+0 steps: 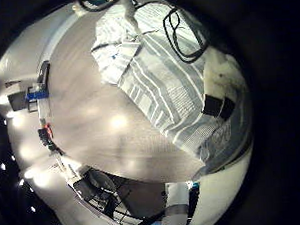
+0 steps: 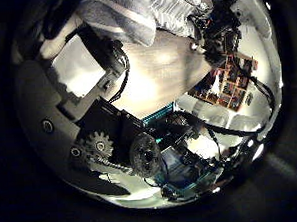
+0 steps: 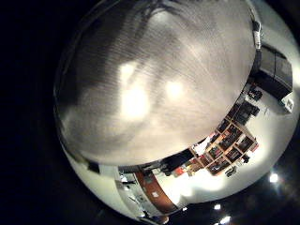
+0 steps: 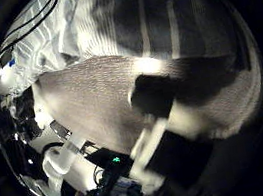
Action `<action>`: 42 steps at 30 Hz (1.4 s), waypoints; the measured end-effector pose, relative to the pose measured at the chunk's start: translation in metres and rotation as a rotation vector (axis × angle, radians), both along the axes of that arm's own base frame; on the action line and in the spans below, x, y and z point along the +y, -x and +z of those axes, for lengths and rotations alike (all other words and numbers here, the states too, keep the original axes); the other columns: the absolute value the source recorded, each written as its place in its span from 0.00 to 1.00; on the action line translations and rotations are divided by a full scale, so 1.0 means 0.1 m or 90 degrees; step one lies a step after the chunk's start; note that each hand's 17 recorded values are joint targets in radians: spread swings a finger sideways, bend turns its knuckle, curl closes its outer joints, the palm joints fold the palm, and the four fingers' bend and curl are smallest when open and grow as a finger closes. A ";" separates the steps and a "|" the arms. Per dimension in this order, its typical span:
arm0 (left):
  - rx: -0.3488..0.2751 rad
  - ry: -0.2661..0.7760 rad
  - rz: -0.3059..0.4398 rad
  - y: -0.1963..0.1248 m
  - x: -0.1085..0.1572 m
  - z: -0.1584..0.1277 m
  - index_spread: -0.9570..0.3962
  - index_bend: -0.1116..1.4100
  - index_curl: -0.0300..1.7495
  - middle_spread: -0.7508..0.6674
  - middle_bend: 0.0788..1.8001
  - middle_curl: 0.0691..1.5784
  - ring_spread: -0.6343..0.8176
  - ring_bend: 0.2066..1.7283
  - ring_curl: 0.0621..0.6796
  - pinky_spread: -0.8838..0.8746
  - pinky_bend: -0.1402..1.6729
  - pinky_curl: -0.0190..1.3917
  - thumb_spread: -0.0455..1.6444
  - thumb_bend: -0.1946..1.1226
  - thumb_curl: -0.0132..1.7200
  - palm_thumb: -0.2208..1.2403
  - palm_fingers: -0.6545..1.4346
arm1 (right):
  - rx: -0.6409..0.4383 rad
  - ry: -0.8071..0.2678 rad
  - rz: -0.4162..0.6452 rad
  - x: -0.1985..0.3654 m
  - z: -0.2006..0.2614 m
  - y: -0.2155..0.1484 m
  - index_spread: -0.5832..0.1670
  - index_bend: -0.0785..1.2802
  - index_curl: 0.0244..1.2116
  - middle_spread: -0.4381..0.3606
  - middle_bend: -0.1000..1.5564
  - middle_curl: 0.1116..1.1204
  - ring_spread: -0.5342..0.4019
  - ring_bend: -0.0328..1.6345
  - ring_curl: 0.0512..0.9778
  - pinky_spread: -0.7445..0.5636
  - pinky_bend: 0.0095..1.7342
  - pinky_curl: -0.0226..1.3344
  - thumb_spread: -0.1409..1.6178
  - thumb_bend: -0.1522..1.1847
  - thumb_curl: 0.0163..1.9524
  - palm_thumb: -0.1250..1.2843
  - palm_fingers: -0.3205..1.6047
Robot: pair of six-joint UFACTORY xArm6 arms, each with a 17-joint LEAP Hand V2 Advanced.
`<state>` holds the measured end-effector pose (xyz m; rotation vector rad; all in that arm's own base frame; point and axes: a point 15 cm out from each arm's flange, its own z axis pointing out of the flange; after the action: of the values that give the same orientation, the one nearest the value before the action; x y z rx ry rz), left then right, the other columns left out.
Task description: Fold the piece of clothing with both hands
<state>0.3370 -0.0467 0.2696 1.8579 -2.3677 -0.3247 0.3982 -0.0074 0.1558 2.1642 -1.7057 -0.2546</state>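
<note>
Left little-finger palm view: striped, light-toned garment (image 1: 173,76) lies rumpled on pale woven-textured table (image 1: 101,125), one hand (image 1: 221,89) resting on cloth edge; its finger state cannot be told.

Left thumb view: left hand (image 2: 119,123) fingers apparently relaxed, holding nothing; garment beside them.

Right little-finger view: bare table only.

Right thumb view: garment close, right hand (image 4: 163,133) finger extended over table, grasping nothing.

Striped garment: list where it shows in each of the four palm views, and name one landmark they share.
Left little finger side: striped garment spread on the table, a hand on it.
Left thumb side: at the edge beside the hand's own parts.
Right little finger side: not in view, only table.
Right thumb side: close, on the table.
Shared landmark: the table.
</note>
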 end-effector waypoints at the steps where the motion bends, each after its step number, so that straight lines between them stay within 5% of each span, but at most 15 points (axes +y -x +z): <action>1: 0.002 -0.001 -0.001 0.01 0.00 0.01 0.22 0.31 0.66 0.10 0.49 0.71 0.14 0.84 0.78 0.17 0.78 0.51 0.69 0.14 0.34 0.79 0.74 | -0.001 0.000 0.000 0.00 0.01 0.00 0.28 0.21 0.23 0.25 0.39 0.37 0.27 0.62 0.33 0.33 0.51 0.23 0.69 0.12 0.18 0.51 0.73; 6: 0.020 -0.003 -0.008 0.05 0.02 0.11 0.21 0.29 0.71 0.09 0.49 0.73 0.14 0.85 0.78 0.17 0.78 0.51 0.69 0.14 0.34 0.79 0.74 | -0.037 -0.004 0.002 0.01 0.13 -0.10 0.20 0.46 0.38 0.22 0.54 0.51 0.29 0.68 0.43 0.30 0.62 0.32 0.69 0.13 0.20 0.61 0.86; 15: 0.065 -0.004 -0.027 0.21 0.06 0.25 0.21 0.25 0.79 0.07 0.47 0.76 0.14 0.85 0.76 0.17 0.78 0.51 0.69 0.14 0.34 0.78 0.74 | -0.102 -0.008 0.003 -0.04 0.64 -0.09 0.29 0.78 0.59 0.29 0.75 0.66 0.33 0.81 0.56 0.37 0.75 0.42 0.75 0.15 0.23 0.73 0.80; 24: 0.139 -0.005 -0.057 0.54 0.11 0.60 0.22 0.22 0.83 0.06 0.45 0.78 0.14 0.84 0.74 0.17 0.77 0.50 0.69 0.14 0.35 0.77 0.76 | -0.118 -0.005 -0.006 -0.11 1.31 0.35 0.37 0.85 0.67 0.34 0.81 0.70 0.35 0.85 0.63 0.40 0.79 0.48 0.78 0.13 0.25 0.76 0.75; 30: 0.126 -0.019 -0.075 0.50 0.07 1.02 0.23 0.20 0.85 0.06 0.44 0.79 0.14 0.83 0.73 0.18 0.77 0.50 0.69 0.14 0.34 0.77 0.77 | -0.135 -0.005 -0.015 -0.12 1.75 0.55 0.39 0.86 0.69 0.35 0.83 0.70 0.36 0.86 0.65 0.41 0.78 0.51 0.78 0.11 0.26 0.76 0.74; 36: 0.083 -0.031 -0.065 0.08 0.07 1.27 0.25 0.19 0.87 0.05 0.43 0.80 0.14 0.83 0.73 0.18 0.77 0.50 0.69 0.14 0.34 0.76 0.77 | -0.188 -0.006 -0.020 -0.06 2.12 0.14 0.41 0.86 0.70 0.36 0.84 0.69 0.36 0.86 0.66 0.41 0.77 0.53 0.78 0.11 0.27 0.77 0.74; 42: 0.056 -0.063 -0.036 -0.57 0.12 1.14 0.27 0.19 0.88 0.05 0.42 0.81 0.13 0.83 0.74 0.17 0.76 0.50 0.69 0.14 0.34 0.77 0.76 | -0.177 0.000 -0.034 0.03 2.04 -0.47 0.42 0.86 0.70 0.36 0.84 0.69 0.36 0.86 0.67 0.41 0.76 0.56 0.77 0.11 0.28 0.77 0.74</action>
<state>0.3943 -0.0347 0.3836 1.7788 -2.3891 -0.5275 0.4455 -0.0049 0.3598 2.2415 -1.9117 0.0362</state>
